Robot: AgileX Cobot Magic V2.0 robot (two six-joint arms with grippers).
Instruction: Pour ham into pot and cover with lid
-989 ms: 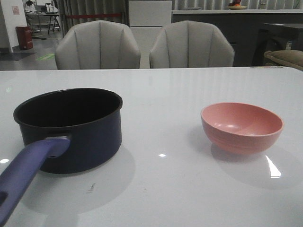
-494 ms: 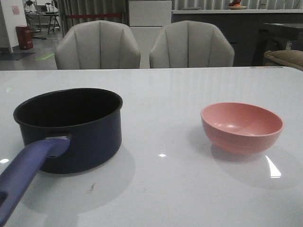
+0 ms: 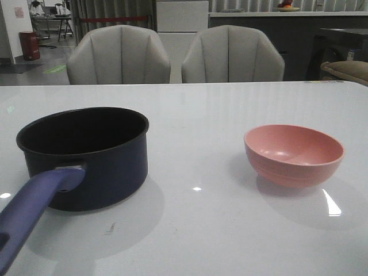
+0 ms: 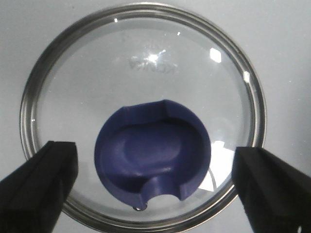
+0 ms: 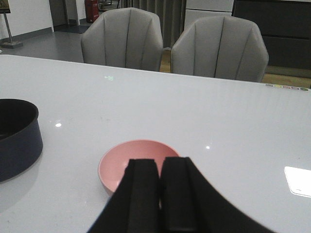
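Showing faint, unreadable embossed mark, lid [image 4: 146,73] under spread left gripper [image 4: 155,182].

**Left gripper spread wide, right gripper pressed together**

Neither arm appears in the front view; only the wrist cameras show the grippers.

The left gripper [image 4: 155,187] has its two black fingers [image 4: 41,184] far apart, one at each lower corner of its wrist view, with a broad gap between them. It points straight down and grips nothing.

The right gripper [image 5: 160,194] has its two black fingers [image 5: 141,194] side by side, with only a thin dark seam between them. Nothing shows between the pads. It points forward at a shallow downward angle over the white bench [image 5: 218,126].
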